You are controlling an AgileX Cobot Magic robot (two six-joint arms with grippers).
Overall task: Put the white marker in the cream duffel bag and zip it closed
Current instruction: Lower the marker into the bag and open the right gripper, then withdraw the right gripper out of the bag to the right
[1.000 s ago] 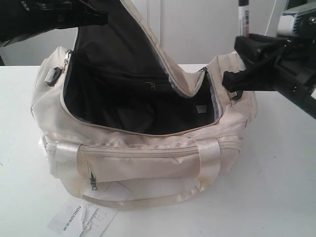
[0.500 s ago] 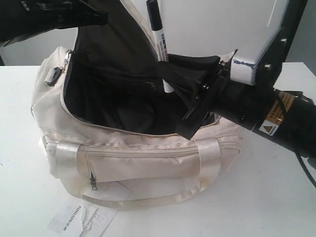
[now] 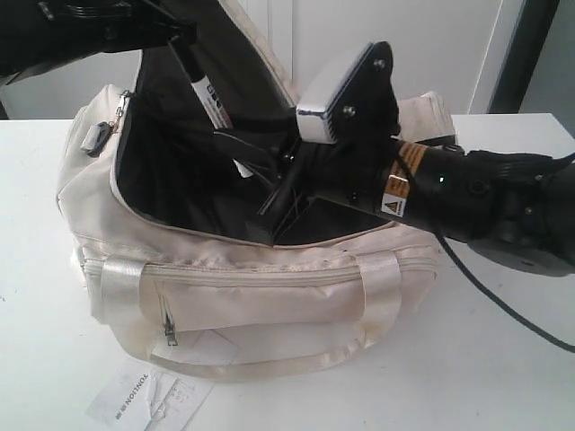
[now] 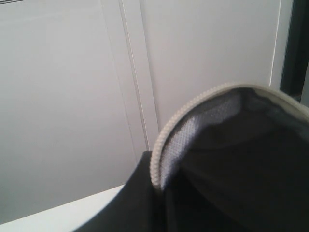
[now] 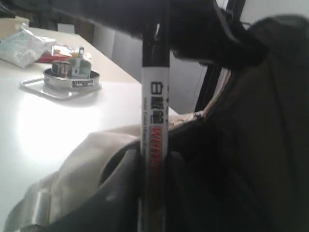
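soft cream fabric duffel bag [image 3: 269, 305] sits on the white table [image 3: 503, 359], nearer its left edge than its right, satin handles facing the exterior camera. top zip open; flap stands raised, dark lining exposed.

left hand [image 3: 182, 34]: closed tight at the upper edge of the raised flap (its wrist view shows the dark fingers pinching the flap's edge, with lining, wall and white table also in view).

right hand [image 3: 244, 171]: reaches across the middle into the bag's mouth, jaws narrow, clamped on the slim white-barrelled marker pen [image 3: 214, 101] low on its barrel.

marker tilted, dark end uppermost near the left hand, lower end within the opening above the lining; contact with the lining cannot be told. red-and-black label print shows in the right wrist view.

printed white paper tag [image 3: 148, 400] lies flat at the table's near edge, just in front of the bag's left end.
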